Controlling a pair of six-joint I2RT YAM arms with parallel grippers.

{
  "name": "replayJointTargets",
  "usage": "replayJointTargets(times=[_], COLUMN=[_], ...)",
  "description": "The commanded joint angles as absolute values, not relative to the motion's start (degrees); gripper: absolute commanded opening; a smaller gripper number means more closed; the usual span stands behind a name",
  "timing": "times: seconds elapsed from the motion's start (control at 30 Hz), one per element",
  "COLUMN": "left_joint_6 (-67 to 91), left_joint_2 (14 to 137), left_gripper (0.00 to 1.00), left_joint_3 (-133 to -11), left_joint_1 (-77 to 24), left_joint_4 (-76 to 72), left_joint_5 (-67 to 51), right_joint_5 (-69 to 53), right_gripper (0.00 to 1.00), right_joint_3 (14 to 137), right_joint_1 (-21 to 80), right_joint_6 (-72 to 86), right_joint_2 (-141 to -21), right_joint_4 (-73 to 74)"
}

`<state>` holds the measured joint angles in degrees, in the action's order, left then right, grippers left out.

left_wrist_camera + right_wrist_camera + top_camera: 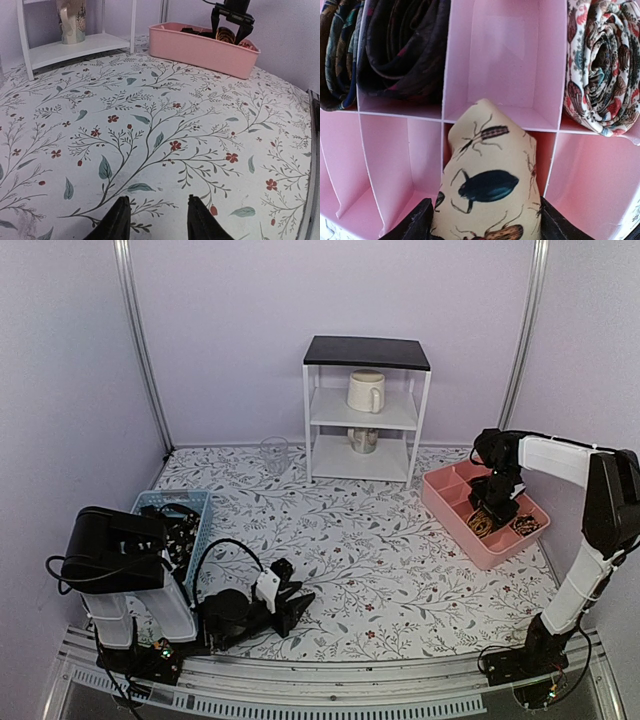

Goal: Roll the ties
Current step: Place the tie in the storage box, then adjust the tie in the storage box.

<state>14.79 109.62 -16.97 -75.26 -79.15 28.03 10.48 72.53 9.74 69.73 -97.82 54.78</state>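
My right gripper point(487, 222) is part open around a rolled cream-yellow tie point(490, 170) printed with dark beetles. The tie sits in a middle compartment of the pink divided tray point(495, 50). A rolled dark tie point(400, 45) fills a far-left compartment and a rolled pale floral tie point(602, 65) a far-right one. In the top view the right gripper point(495, 502) hangs over the tray point(450, 515) at the right. Dark ties point(180, 530) lie in the blue basket point(150, 502) at the left. My left gripper point(159, 210) is open and empty, low over the floral tablecloth point(290, 602).
A white shelf unit point(365, 430) with a black top stands at the back middle, with a cream mug point(365, 392) on it. A clear glass point(274, 454) stands to its left. The pink tray also shows in the left wrist view point(200, 50).
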Motion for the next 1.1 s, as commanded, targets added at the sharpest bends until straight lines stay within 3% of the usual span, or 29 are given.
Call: replayJointTargets(times=[0.0, 0.37, 0.53, 0.83, 1.07], left_joint_6=[14.2, 14.1, 14.0, 14.0, 13.7], left_joint_2=[110.5, 110.3, 110.3, 110.2, 110.6], left_gripper=[0.39, 0.39, 0.39, 0.39, 0.39], left_joint_3=[-17.0, -16.7, -16.7, -16.6, -17.2], left_joint_1=[-75.8, -75.8, -75.8, -75.7, -75.8], left_joint_4=[-80.7, -80.5, -80.5, -80.3, -80.1], left_joint_5=[28.7, 29.1, 29.4, 29.7, 28.7], right_joint_5=[12.8, 12.6, 12.7, 13.1, 13.5], right_gripper=[0.64, 0.47, 0.48, 0.6, 0.61], right_joint_3=[72.8, 67.4, 67.0, 69.9, 69.6], right_joint_1=[9.8, 9.0, 8.7, 8.3, 8.3], right_joint_6=[70.1, 69.1, 68.7, 67.5, 67.2], right_joint_2=[-96.0, -97.8, -98.0, -93.8, -90.3], right_joint_4=[56.9, 52.1, 50.8, 54.9, 55.7])
